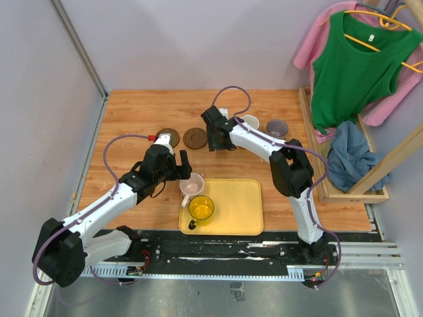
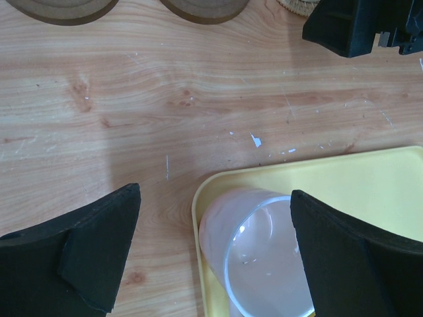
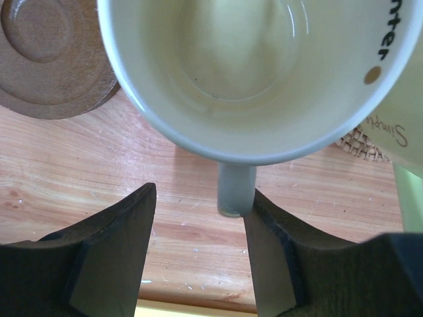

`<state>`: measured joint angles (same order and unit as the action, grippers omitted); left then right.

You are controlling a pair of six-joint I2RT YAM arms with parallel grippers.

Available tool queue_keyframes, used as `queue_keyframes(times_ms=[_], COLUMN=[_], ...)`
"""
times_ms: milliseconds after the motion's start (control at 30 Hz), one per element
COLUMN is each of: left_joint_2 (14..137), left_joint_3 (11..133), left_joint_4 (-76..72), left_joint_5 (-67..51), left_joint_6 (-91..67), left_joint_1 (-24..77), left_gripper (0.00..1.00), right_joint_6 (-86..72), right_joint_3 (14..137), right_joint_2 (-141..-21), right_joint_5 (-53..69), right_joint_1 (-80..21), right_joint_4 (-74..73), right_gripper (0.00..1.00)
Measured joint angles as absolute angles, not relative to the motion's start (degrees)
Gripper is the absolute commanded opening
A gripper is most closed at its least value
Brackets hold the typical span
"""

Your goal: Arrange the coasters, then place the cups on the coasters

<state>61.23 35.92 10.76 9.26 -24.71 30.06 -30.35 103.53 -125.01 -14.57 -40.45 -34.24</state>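
My left gripper (image 1: 185,165) (image 2: 215,198) is open by the translucent pink cup (image 1: 192,186) (image 2: 254,257), which stands in the far left corner of the yellow tray (image 1: 241,208) (image 2: 370,178). A yellow cup (image 1: 201,208) stands right in front of it on the tray. My right gripper (image 1: 215,135) (image 3: 201,191) is partly open, and its right finger touches the handle (image 3: 236,188) of a pale whitish-green cup (image 3: 258,72) that stands on the wood. Two dark brown coasters (image 1: 168,137) (image 1: 195,138) lie to its left. A cream cup (image 1: 250,122) (image 3: 403,125) and a grey-purple cup (image 1: 277,127) stand to its right.
A patch of tan woven coaster (image 3: 360,142) shows under the cream cup. Beyond the table's right edge stands a wooden rack (image 1: 317,152) with a blue cloth (image 1: 350,158) and hanging green and pink clothes (image 1: 357,59). White walls close the back and left.
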Motion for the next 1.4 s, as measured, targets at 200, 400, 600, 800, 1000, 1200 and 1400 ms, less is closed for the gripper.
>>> queue_keyframes(times_ms=[200,400,600,800,1000,1200,1400], left_joint_2=[61.19,61.19,61.08,58.52,55.29,53.69,53.21], left_joint_3=[35.75,35.66,35.66,35.66,36.67,37.63,37.60], left_joint_4=[10.79,10.79,10.79,10.85,13.15,15.53,17.28], left_joint_5=[9.28,9.28,9.23,7.86,5.19,-0.05,-2.20], left_joint_6=[-24.75,-24.88,-24.88,-24.18,-22.28,-21.74,-23.14], left_joint_1=[30.06,30.06,30.06,30.06,30.04,30.02,31.97], left_gripper=[0.99,0.99,0.99,1.00,1.00,1.00,1.00], right_joint_6=[-29.67,-29.52,-29.54,-29.45,-27.03,-24.99,-23.77], right_joint_3=[103.53,103.53,103.13,100.18,96.36,89.73,80.27], right_joint_2=[-124.92,-124.92,-124.51,-121.03,-111.55,-98.21,-89.36], right_joint_5=[-13.56,-13.41,-13.52,-13.52,-13.39,-13.65,-14.90], right_joint_1=[-40.91,-40.91,-40.91,-40.91,-42.19,-43.90,-43.70], right_joint_4=[-33.61,-33.26,-33.32,-33.50,-34.17,-32.62,-29.76], right_gripper=[0.55,0.55,0.57,0.63,0.72,0.86,0.91])
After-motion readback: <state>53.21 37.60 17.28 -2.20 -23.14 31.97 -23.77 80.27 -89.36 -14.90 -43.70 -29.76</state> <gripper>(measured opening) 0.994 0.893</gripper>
